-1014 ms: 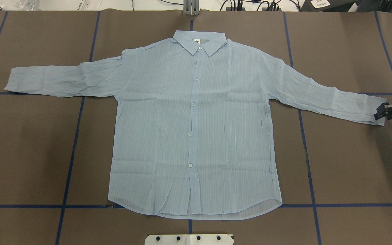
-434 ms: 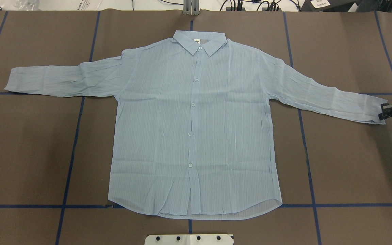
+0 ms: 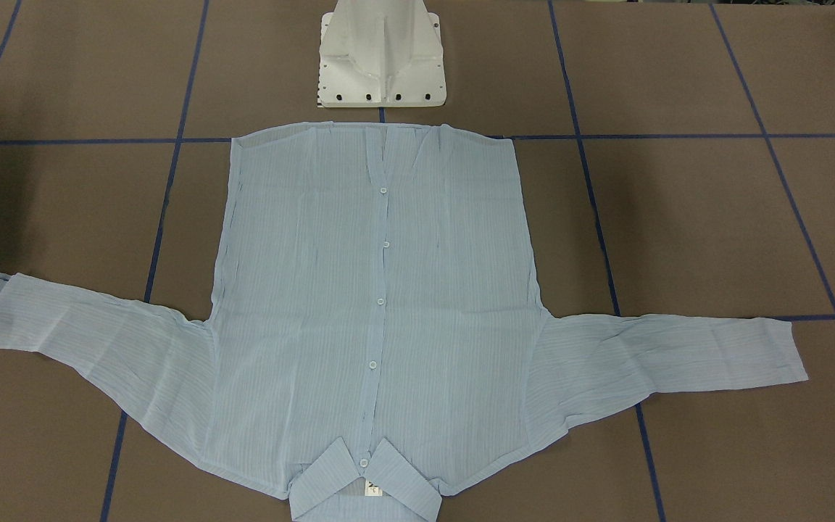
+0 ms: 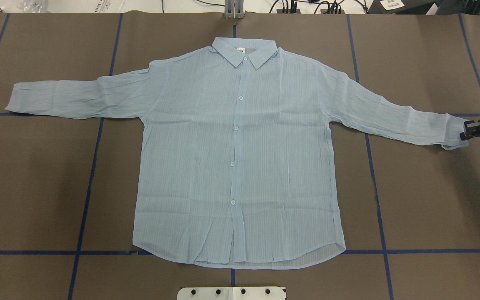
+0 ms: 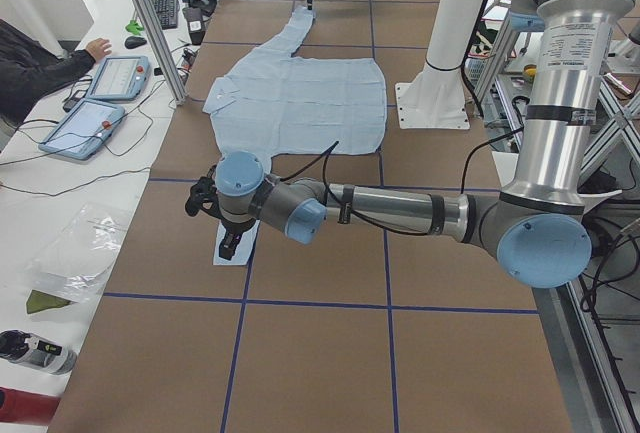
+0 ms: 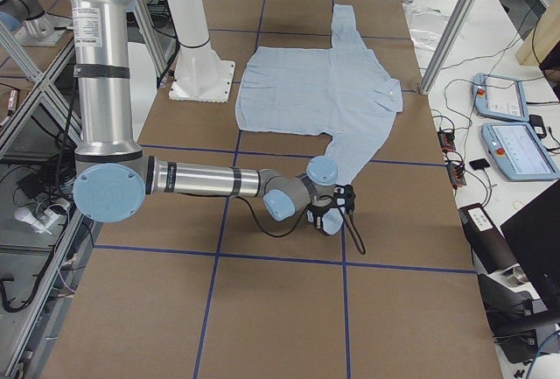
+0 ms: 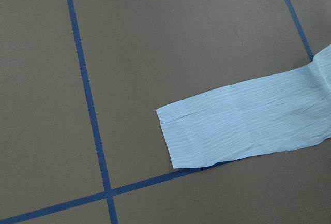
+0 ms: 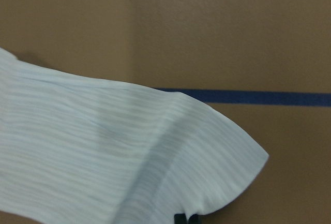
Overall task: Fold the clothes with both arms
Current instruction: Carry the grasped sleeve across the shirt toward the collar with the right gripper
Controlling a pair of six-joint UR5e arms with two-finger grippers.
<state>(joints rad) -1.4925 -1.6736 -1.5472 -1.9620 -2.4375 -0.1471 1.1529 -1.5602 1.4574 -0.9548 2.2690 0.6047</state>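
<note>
The pale blue striped shirt (image 4: 240, 166) lies flat and buttoned, collar at the far side and both sleeves spread out. My right gripper (image 4: 467, 130) is shut on the right sleeve's cuff (image 4: 452, 132), which is raised a little off the table. In the right wrist view the sleeve (image 8: 114, 151) hangs curved above the brown surface, with dark fingertips (image 8: 185, 218) at its lower edge. My left gripper (image 5: 228, 243) shows only in the exterior left view, just over the left cuff (image 7: 207, 131); I cannot tell whether it is open or shut.
The white pedestal base (image 3: 381, 58) stands just behind the shirt's hem. Blue tape lines (image 4: 86, 187) cross the brown table cover. Beyond the collar side, a side table holds tablets (image 5: 105, 93), and a person's hand (image 5: 98, 48) rests there.
The right gripper has moved slightly up and inward with the right cuff, which now curls off the table. The rest of the shirt has not moved.
</note>
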